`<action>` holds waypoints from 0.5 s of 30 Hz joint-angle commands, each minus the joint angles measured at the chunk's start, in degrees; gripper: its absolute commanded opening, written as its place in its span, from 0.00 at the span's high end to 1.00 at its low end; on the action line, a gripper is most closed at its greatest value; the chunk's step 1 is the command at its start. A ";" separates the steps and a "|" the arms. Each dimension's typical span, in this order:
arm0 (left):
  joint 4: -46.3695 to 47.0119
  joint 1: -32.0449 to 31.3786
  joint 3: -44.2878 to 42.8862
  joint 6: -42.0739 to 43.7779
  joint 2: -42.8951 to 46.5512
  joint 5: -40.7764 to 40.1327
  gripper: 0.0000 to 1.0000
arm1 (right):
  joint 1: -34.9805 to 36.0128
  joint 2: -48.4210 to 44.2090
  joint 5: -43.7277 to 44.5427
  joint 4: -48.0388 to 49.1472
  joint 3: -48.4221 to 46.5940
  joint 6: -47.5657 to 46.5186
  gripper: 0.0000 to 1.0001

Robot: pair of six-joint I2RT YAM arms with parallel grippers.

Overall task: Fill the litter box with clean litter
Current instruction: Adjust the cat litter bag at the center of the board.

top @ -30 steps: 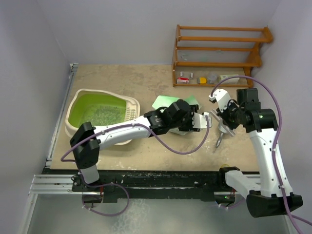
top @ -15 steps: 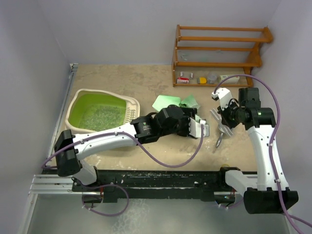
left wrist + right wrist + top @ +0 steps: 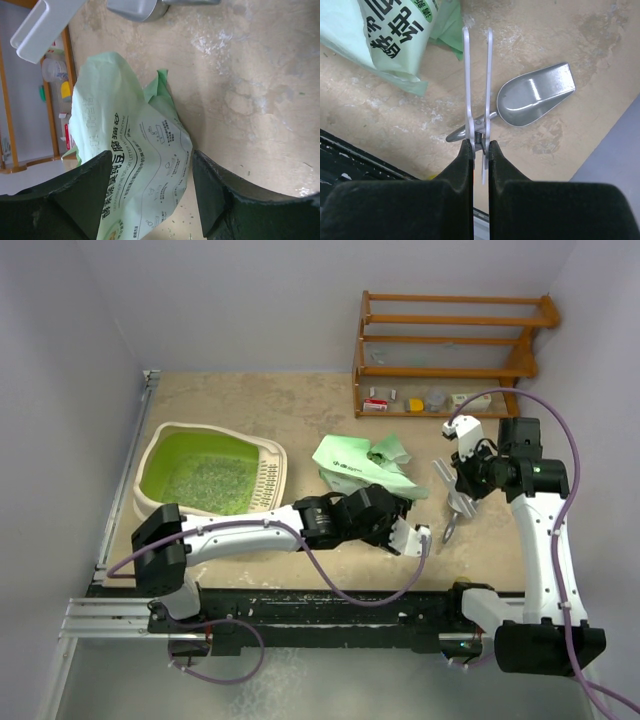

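Note:
The litter box is a cream tray with a green inside at the left of the table. Clean litter lies as pale granules on its floor. My left gripper is open and empty, near the front edge, a short way in front of the light green printed bag. In the left wrist view the bag shows beyond the gap of that gripper. My right gripper is shut on a white spring clip, held above the metal scoop. It also shows in the top view.
The metal scoop lies on the table right of the bag. A wooden shelf rack stands at the back right with small items on its lowest level. Pale grey walls close in both sides.
My left arm has drawn back toward the front edge, away from the bag, which now lies uncovered. My right gripper with the clip has stayed nearly in place.

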State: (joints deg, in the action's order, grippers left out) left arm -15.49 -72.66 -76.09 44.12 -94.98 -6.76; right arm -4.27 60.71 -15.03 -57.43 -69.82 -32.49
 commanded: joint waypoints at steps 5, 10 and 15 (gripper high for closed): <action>4.36 4.73 -4.08 2.30 -3.86 -1.19 0.38 | -1.38 0.39 -3.69 1.15 0.27 -1.04 1.00; 5.06 5.77 -8.36 2.54 -6.50 -0.26 0.38 | -2.57 0.88 -4.89 2.43 1.24 -1.62 1.00; 4.61 5.85 -12.25 2.38 -9.68 0.82 0.39 | -4.39 2.00 -6.72 2.97 1.20 -2.95 1.00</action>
State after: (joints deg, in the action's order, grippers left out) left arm -13.82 -66.89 -83.81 45.69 -102.94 -7.38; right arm -7.33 62.17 -18.46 -56.31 -68.42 -33.71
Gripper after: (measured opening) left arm 0.620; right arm 0.060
